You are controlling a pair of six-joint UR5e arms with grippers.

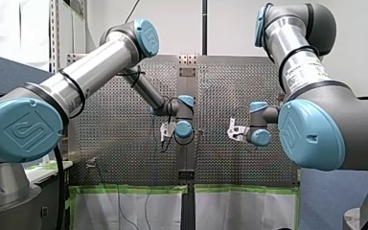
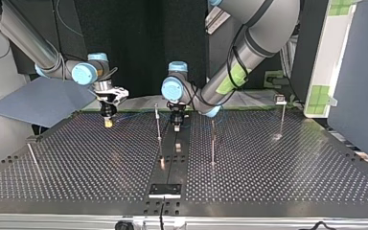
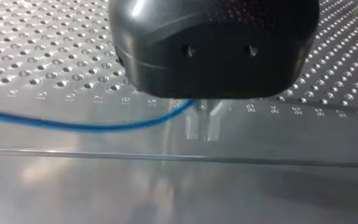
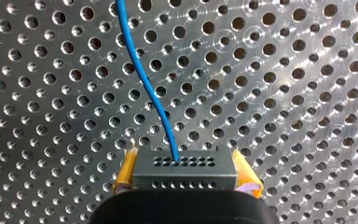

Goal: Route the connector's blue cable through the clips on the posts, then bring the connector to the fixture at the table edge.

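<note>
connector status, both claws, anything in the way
Right claw shut on connector, blue cable trailing from it. Left claw shut on the cable. Nothing blocking the posts.

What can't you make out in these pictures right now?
- Whether my left gripper grips the blue cable: left wrist view, its black body covers where they meet.
- How the clips on the posts stand: top view, too small.
- Where the cable leads from the connector: right wrist view, edge cuts it.

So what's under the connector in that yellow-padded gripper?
Only the table, with the cable running from the connector across it. The spot right below is covered by the connector and my right gripper.
</note>
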